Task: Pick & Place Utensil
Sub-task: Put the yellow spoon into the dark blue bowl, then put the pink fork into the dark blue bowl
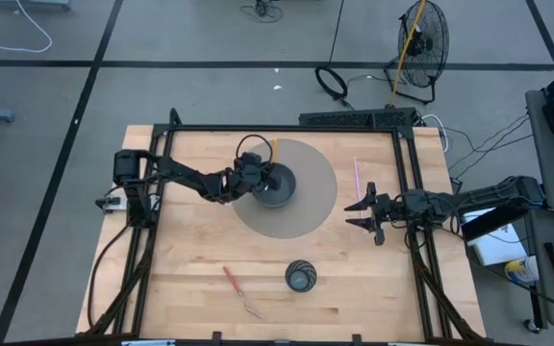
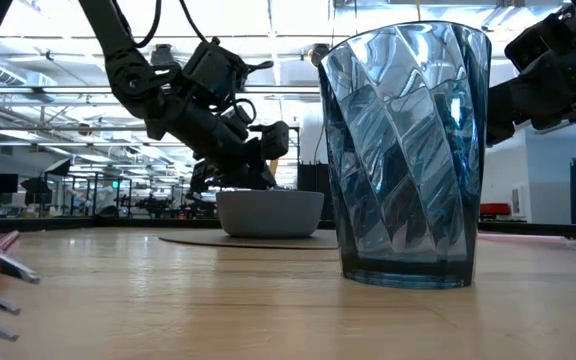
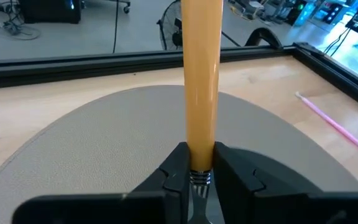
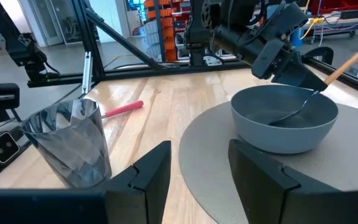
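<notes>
Left arm reaches from the left edge of the bench (image 1: 190, 259) toward the centre, elbow low, wrist tipped down over the grey bowl (image 1: 275, 186). Left gripper (image 3: 196, 167) has its fingers narrowed onto the yellow-handled utensil (image 3: 202, 81), clamped just above the metal neck. The right wrist view shows the utensil's metal head lying inside the bowl, handle slanting up and out over the rim. The bowl sits on the round grey mat (image 1: 308, 213), near the mat's middle.

Right arm comes in from the right edge, stretched level and raised off the bench. Right gripper (image 1: 366, 213) hangs just beside the mat's right rim, fingers spread part way, holding nothing.

Count:
- bowls: one.
- mats: one.
- glass tumblers (image 1: 300, 277): one, upright near the front edge, centre.
- utensils: two. Yellow-handled one in the left gripper; red-handled fork (image 1: 238, 288) flat near the front edge, left of the tumbler.
- thin pink strips: one (image 1: 357, 177), flat near the right edge, by the right gripper.
</notes>
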Tool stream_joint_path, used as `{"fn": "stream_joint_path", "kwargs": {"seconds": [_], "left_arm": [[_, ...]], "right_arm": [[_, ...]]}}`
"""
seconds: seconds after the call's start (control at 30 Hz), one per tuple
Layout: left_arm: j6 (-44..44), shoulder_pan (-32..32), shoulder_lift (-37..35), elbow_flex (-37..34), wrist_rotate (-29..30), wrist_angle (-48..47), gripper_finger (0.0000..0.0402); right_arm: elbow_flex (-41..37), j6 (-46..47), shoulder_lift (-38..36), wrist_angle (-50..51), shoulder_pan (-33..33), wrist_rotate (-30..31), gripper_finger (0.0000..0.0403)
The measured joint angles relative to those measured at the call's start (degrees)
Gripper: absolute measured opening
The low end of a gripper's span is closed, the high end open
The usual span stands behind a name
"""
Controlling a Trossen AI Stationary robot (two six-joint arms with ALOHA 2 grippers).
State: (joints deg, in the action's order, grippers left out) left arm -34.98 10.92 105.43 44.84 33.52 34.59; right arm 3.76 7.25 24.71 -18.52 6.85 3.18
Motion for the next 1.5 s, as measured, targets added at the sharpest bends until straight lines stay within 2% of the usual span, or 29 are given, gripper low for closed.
{"fn": "stream_joint_path", "kwargs": {"seconds": [0.43,0.73,0.87,1.0,1.17,1.33,1.5], "left_arm": [[0.0,0.0,0.0,0.0,2.6,-0.2,0.0105],[0.5,0.1,0.0,0.0,2.6,-0.2,0.0112],[3.6,0.0,-0.5,0.0,2.4,-0.2,0.0113],[10.0,0.0,-3.4,0.0,-0.7,-0.9,0.0113],[17.5,-0.5,-10.7,0.0,-4.1,-8.0,0.0113],[24.1,-2.7,-20.5,-0.1,-8.2,-22.2,0.0113],[25.0,-7.3,-29.8,-0.2,-7.6,-37.9,0.0113]], "right_arm": [[0.0,0.6,0.0,0.0,0.0,0.0,0.0155],[0.0,0.6,0.0,0.0,0.0,0.0,0.0155],[0.0,1.0,0.0,0.0,0.0,0.0,0.0155],[0.0,1.3,0.0,0.1,0.0,0.0,0.0155],[0.0,1.5,0.0,0.2,0.0,0.0,0.0155],[0.0,1.5,0.3,0.4,0.0,0.0,0.0155],[0.0,1.5,0.3,0.3,0.0,0.0,0.0155]]}}
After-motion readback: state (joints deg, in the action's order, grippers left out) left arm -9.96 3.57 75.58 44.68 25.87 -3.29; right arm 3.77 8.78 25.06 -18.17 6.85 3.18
